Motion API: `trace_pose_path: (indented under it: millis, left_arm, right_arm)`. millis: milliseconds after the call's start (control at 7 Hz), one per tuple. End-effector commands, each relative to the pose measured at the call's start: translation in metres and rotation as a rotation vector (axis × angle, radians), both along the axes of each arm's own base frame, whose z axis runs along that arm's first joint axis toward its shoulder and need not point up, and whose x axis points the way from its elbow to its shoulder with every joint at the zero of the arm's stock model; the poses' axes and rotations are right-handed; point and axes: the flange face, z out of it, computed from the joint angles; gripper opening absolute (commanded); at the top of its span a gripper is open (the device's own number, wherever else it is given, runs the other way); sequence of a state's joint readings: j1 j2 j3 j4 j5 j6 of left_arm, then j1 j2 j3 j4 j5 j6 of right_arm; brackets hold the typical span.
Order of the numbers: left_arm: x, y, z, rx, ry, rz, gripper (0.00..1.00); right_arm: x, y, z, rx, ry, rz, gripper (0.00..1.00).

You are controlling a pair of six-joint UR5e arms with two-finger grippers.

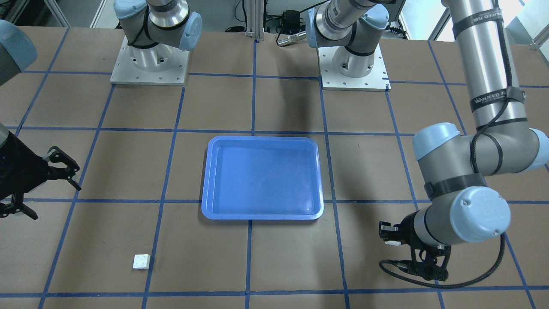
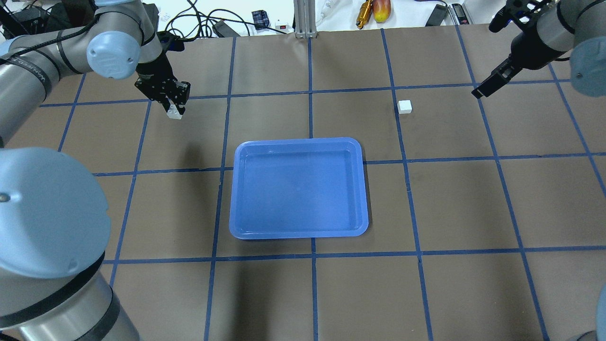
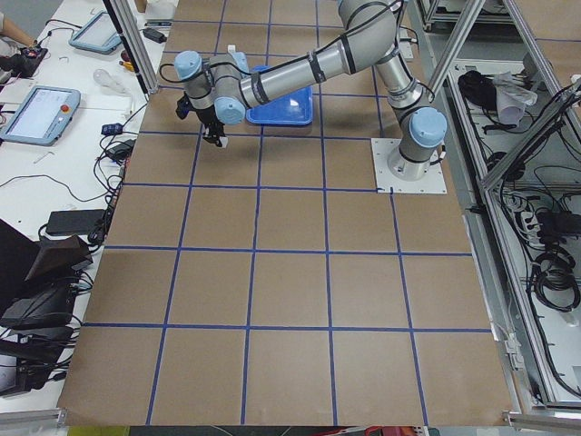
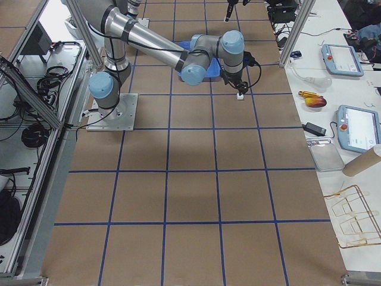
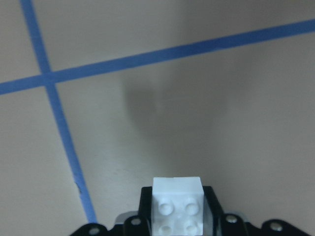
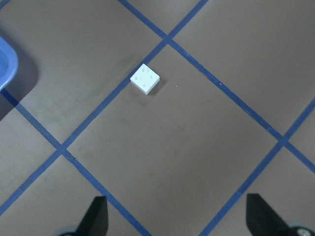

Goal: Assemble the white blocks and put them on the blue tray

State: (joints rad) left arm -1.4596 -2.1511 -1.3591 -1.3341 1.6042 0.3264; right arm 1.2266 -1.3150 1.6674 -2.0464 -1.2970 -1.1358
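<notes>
Blue tray [image 2: 303,235] is seen nearest the robot, flat at the table's [image 2: 454,199] middle. Beyond it on the left, one white block [image 5: 177,204] is pinched between the left gripper's [image 2: 174,112] fingers. Beyond it on the right, a second white block [image 2: 405,106] is laid studs up on the table, well apart from the right gripper [image 6: 178,219], whose fingers are spread wide.

The brown surface [image 2: 450,189] is marked into squares by blue tape lines [image 2: 310,66]. The blue tray [image 2: 298,189] lies at its middle. One white block [image 2: 405,106] lies well apart from it, just beside a line.
</notes>
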Motion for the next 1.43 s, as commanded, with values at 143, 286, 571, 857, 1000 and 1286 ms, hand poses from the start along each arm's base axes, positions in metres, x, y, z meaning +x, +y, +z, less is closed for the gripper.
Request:
trace_pose_path:
  millis: [143, 286, 571, 857, 1000, 1286]
  left_arm:
    - [-0.123, 0.089, 0.005, 0.014, -0.002, 0.082, 0.14]
    - [-0.165, 0.11, 0.016, -0.031, 0.001, 0.109, 0.14]
    - [-0.228, 0.158, 0.0, -0.035, -0.011, 0.103, 0.14]
    - [-0.274, 0.198, -0.047, -0.121, 0.01, 0.17, 0.14]
    - [-0.272, 0.212, -0.06, -0.094, -0.003, 0.174, 0.14]
    - [-0.296, 0.238, -0.058, -0.096, -0.014, 0.181, 0.14]
  right_arm:
    - [-0.002, -0.021, -0.064, -0.003, -0.028, 0.265, 1.0]
    - [0.0, -0.017, -0.074, 0.028, -0.03, 0.289, 1.0]
    - [0.006, -0.024, -0.1, 0.007, -0.043, 0.481, 0.96]
    - [0.014, -0.039, -0.095, -0.027, -0.03, 0.547, 0.99]
    - [0.016, -0.043, -0.115, -0.001, -0.05, 0.54, 0.99]
    - [0.026, -0.055, -0.135, -0.033, -0.138, 0.542, 1.0]
